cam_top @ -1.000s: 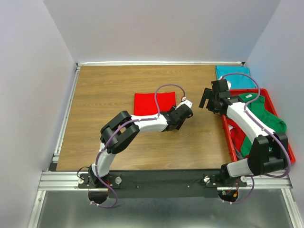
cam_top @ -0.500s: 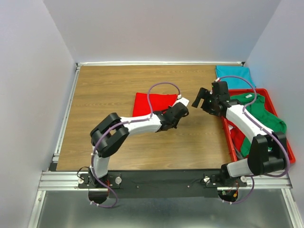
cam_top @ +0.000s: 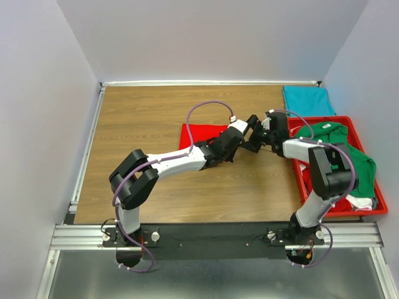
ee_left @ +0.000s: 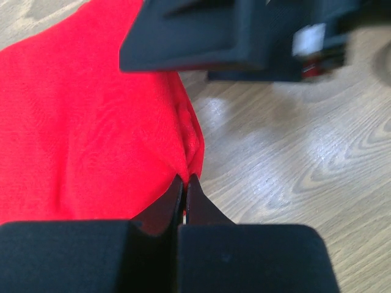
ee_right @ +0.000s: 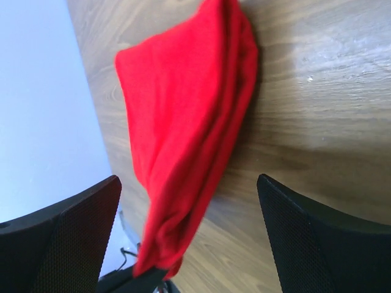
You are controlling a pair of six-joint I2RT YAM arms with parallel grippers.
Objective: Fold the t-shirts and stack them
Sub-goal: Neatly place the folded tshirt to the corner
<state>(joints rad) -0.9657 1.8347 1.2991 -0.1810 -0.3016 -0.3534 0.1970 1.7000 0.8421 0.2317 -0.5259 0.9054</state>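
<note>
at mid-table, the left gripper (ee_left: 185, 187) pinches the right edge of the folded red t-shirt (cam_top: 198, 132), puckering the cloth there. just beside it, the right gripper (ee_right: 189, 204) hangs spread wide, holding nothing. a teal t-shirt (cam_top: 307, 99) lies at the table's (cam_top: 143, 118) far right corner; a green t-shirt (cam_top: 340, 146) sits in the red tray (cam_top: 375, 209).

A lab test cell: white walls (cam_top: 206, 37) enclose wooden table (cam_top: 143, 118), aluminium rail (cam_top: 212, 237).
</note>
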